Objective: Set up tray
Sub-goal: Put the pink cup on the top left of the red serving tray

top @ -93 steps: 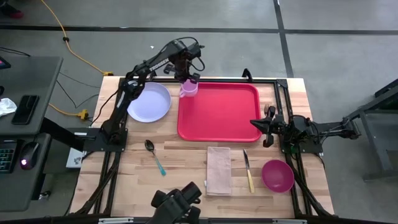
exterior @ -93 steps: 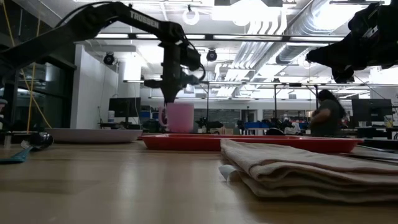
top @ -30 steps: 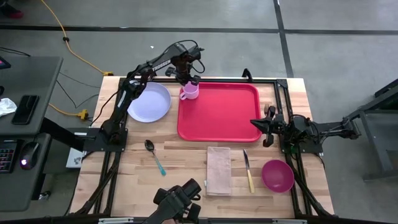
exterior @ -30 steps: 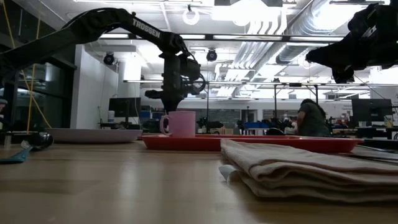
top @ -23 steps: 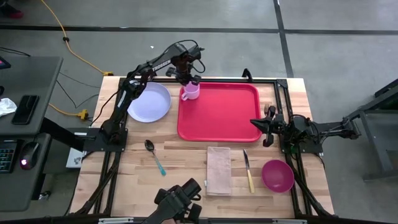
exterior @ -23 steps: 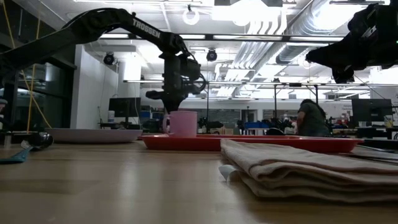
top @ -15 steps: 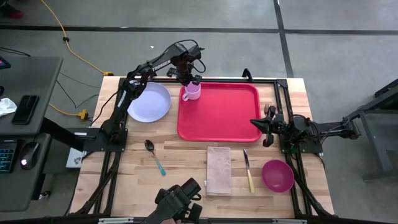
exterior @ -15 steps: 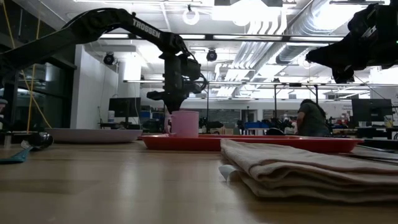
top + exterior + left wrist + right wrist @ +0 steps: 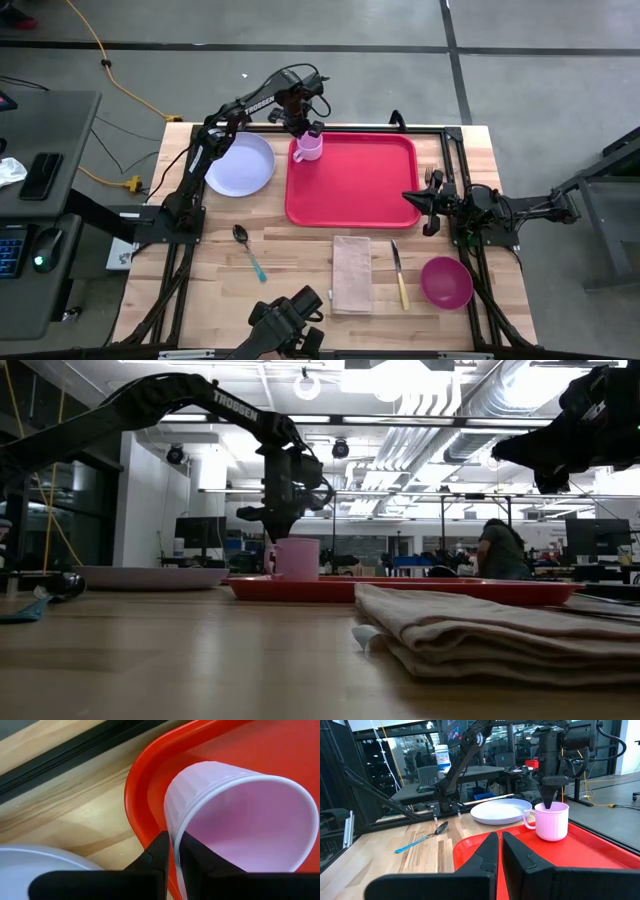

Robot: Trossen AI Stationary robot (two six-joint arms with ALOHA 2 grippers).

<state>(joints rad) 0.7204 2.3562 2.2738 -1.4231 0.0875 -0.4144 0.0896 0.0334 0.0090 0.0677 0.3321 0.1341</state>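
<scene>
Tray point(image 9: 355, 185) sits at the far middle of the table point(image 9: 200, 290), long axis left-right. Cup point(image 9: 308, 148) stands upright inside its far-left corner, handle toward the left rim. Left end effector point(image 9: 303, 131) is right above the cup, fingers point(image 9: 159, 854) straddling the cup wall, one inside and one outside, pinching the rim or just slackened on it; can't tell which, so the cup looks placed but not clearly released. Right end effector point(image 9: 412, 198) pressed together, empty, parked over the tray's right edge. Still off the tray: plate point(image 9: 240, 164) just left of it, spoon point(image 9: 247, 249), napkin point(image 9: 351, 274) and knife point(image 9: 399, 276) on the near side, bowl point(image 9: 446, 282) near-right. Left arm is nearer the plate and spoon, right arm nearer the bowl and knife. For the left, clear straight up first, else the cup tips.
</scene>
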